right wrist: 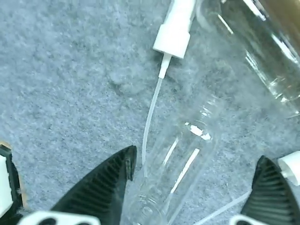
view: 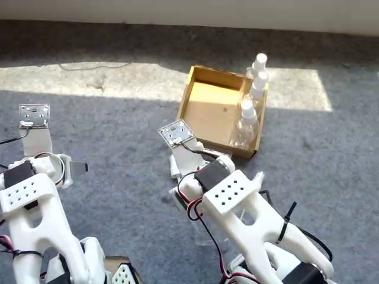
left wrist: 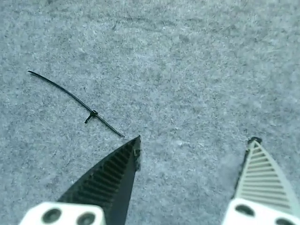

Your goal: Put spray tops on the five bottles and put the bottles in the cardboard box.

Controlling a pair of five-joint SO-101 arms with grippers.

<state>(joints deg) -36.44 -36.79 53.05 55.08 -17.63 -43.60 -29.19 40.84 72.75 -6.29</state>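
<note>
Carpet (view: 118,148): three capped bottles (view: 246,121) in cardboard box (view: 207,106); two uncapped bottles (right wrist: 180,159); left pincer (left wrist: 196,139), right pincer (right wrist: 197,154) gaping, empty.

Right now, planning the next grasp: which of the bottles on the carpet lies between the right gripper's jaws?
The uncapped clear bottle lying alongside the loose spray top's tube, between the open jaws; the other bottle lies farther off.

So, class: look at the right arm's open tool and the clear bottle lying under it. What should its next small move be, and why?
Probably lower the right tool and close it on the uncapped bottle, which lies between its open jaws. A loose spray top lies beside it, and three capped bottles already stand in the cardboard box.
</note>
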